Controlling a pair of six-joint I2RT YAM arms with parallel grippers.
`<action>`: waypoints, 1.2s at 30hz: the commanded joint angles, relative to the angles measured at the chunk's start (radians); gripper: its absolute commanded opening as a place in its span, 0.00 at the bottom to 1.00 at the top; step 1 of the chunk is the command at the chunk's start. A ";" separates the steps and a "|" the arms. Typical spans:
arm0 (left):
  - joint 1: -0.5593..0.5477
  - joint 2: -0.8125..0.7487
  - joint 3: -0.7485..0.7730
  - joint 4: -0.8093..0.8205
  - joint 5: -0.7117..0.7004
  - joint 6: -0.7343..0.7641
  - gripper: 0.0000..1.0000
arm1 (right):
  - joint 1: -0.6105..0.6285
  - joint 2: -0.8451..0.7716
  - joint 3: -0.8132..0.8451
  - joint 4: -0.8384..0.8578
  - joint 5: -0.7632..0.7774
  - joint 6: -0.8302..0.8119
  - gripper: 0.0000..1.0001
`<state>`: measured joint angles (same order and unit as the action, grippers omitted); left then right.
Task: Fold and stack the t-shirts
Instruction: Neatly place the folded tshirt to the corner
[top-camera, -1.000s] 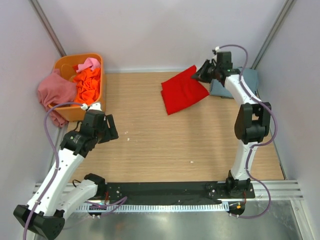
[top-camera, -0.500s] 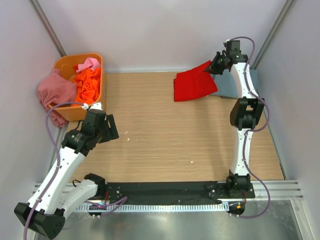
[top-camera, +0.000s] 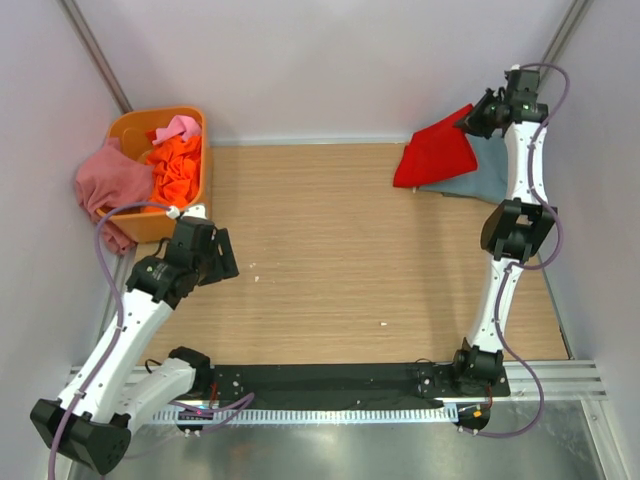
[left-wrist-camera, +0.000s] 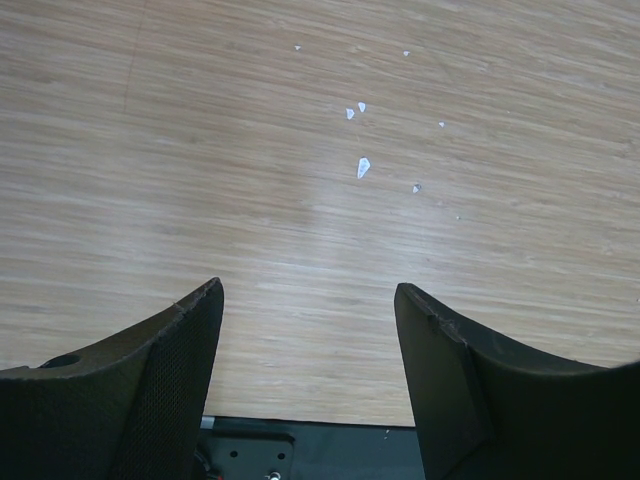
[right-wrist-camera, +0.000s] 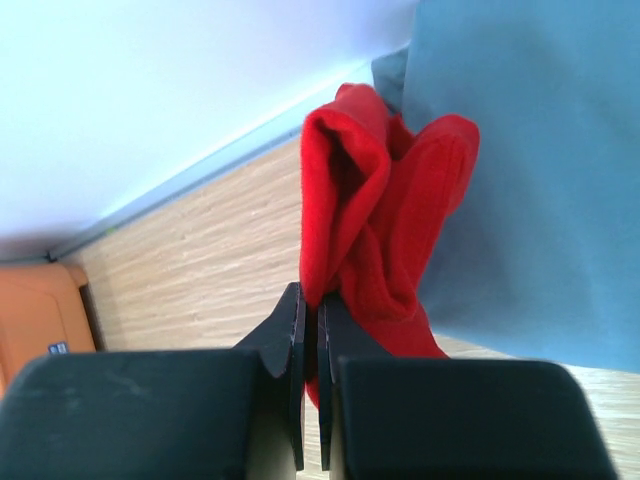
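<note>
Although the wooden table (top-camera: 330, 260) takes up most of the top view, the work of this step sits in its upper right corner. At upper left the orange tub (top-camera: 128, 128) holds an orange t-shirt (top-camera: 178, 165) and a pink t-shirt (top-camera: 180, 127), with a dusty rose t-shirt (top-camera: 100, 182) draped over its left rim; these look like they are waiting their turn. At upper right the grey-blue t-shirt (top-camera: 482, 180) lies flat against the back wall as the base of the stack. Overlapping its left part is the red t-shirt (top-camera: 433, 155), folded and raised at its top corner. I cannot tell whether its low left corner touches the table.

The right gripper (top-camera: 480, 113) has its jaws pressed together on a doubled fold of the red cloth, which the wrist view shows bunched and sagging below the pinch.

The step, as I judge it, is laying red on grey-blue. To do it well:
- carry the red further right, so that it centres over the grey-blue
- lower it so the hanging edge lands first, then lay the rest flat
- let go only once the cloth rests

The risk is a rumpled or offset layer.

The left gripper (top-camera: 216, 256), at lower left, is spread wide over the boards and holds nothing
</note>
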<state>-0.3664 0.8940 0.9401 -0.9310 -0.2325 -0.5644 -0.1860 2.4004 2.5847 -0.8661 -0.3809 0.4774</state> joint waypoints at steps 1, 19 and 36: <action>-0.005 0.002 -0.001 0.043 -0.010 0.011 0.70 | -0.010 -0.049 0.080 0.036 -0.059 0.023 0.01; -0.005 0.034 -0.001 0.040 -0.011 0.009 0.70 | -0.113 -0.054 0.095 0.139 -0.165 0.116 0.01; -0.005 0.046 0.000 0.037 -0.018 0.006 0.70 | -0.280 0.089 -0.026 0.118 -0.155 0.049 0.37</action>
<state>-0.3664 0.9390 0.9401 -0.9306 -0.2352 -0.5648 -0.4454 2.4516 2.5591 -0.7673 -0.5491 0.5526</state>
